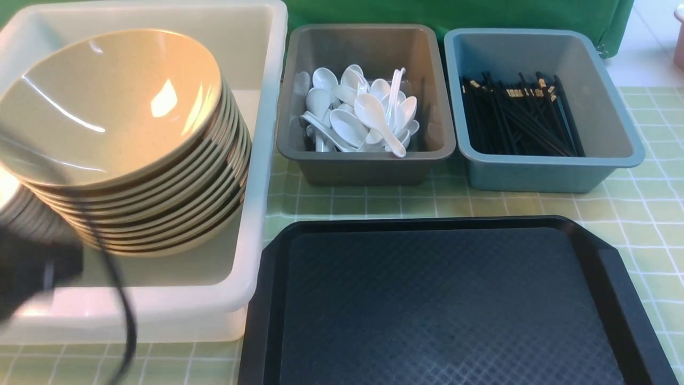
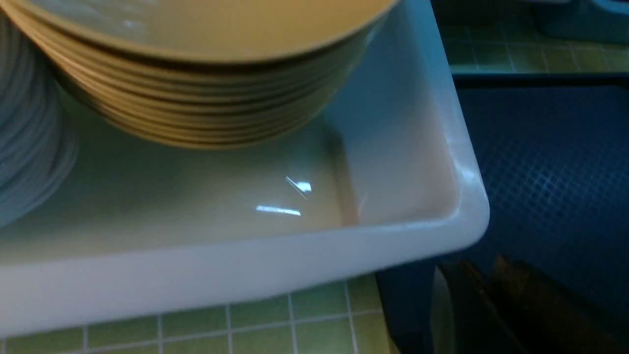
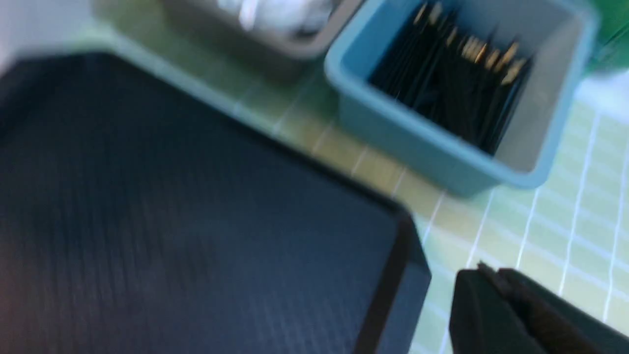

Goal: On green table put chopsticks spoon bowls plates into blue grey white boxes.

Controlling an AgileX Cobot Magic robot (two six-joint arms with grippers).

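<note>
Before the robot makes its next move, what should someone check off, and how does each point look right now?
1. Spoons inside the grey-brown box: ok.
2. Chopsticks inside the blue box: ok.
3. Tan bowls stacked in the white box: ok, though the stack leans.
4. White dishes in the white box beside the bowls: ok.
5. Black tray free of dishes: ok for the part in view; its near edge is cut off, so cannot tell there.
6. Both hands, left and right, shut and holding nothing: ok.
</note>
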